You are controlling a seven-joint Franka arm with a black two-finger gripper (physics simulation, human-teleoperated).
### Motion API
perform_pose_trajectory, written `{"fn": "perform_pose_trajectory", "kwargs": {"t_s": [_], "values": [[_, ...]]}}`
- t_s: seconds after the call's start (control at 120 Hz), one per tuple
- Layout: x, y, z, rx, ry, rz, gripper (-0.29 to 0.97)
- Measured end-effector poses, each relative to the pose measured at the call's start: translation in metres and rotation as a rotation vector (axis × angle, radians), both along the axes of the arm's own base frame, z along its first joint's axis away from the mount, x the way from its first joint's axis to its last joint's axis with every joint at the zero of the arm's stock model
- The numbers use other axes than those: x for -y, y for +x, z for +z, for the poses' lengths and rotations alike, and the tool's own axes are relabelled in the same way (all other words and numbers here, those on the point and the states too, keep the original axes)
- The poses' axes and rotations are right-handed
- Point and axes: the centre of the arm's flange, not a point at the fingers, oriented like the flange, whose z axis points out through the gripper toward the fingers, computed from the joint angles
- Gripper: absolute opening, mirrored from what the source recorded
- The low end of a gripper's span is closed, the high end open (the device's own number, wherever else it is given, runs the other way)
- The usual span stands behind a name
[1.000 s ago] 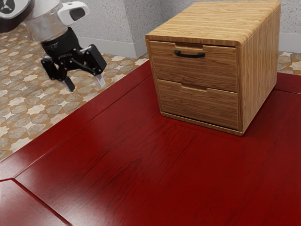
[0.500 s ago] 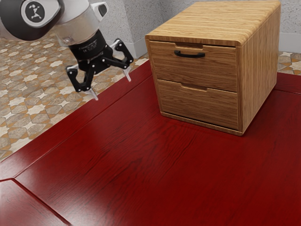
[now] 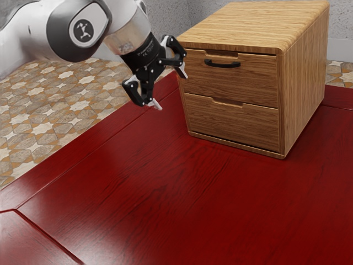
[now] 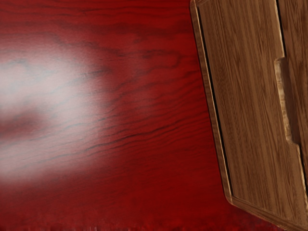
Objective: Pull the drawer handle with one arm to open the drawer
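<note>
In the exterior view, a white and grey robot arm (image 3: 83, 27) enters from ten o'clock, above a beige and brown patterned tile floor (image 3: 44, 105). Its black two-finger gripper (image 3: 168, 87) hangs over the far edge of the dark red wooden table (image 3: 165, 193), fingers spread wide with nothing between them. One white-tipped finger points toward four o'clock; the other lies just beside the left front edge of the box-shaped light wooden cabinet (image 3: 303, 83), and whether it touches cannot be told.

The cabinet stands on the table at one o'clock of the table's middle. Its upper drawer (image 3: 248, 80) sits flush with the cabinet's face and carries a slim black bar handle (image 3: 222, 64), at about two o'clock from the gripper and apart from both fingers. Below it, at six o'clock of the handle, the lower drawer (image 3: 231, 122) is flush too.

The wrist view looks down on the red table (image 4: 120, 120), a pale glare across it, and the lower drawer's front (image 4: 245, 96) with its cut-out notch (image 4: 284, 101).
</note>
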Motion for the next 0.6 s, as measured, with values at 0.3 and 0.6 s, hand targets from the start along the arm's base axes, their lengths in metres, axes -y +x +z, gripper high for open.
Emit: {"fn": "perform_pose_trajectory", "kwargs": {"t_s": [0.3,0.6], "values": [[0.005,0.031,-0.006,0.042,-0.032,0.091,0.68],[0.007,0.046,-0.011,0.05,-0.054,0.145,0.68]]}}
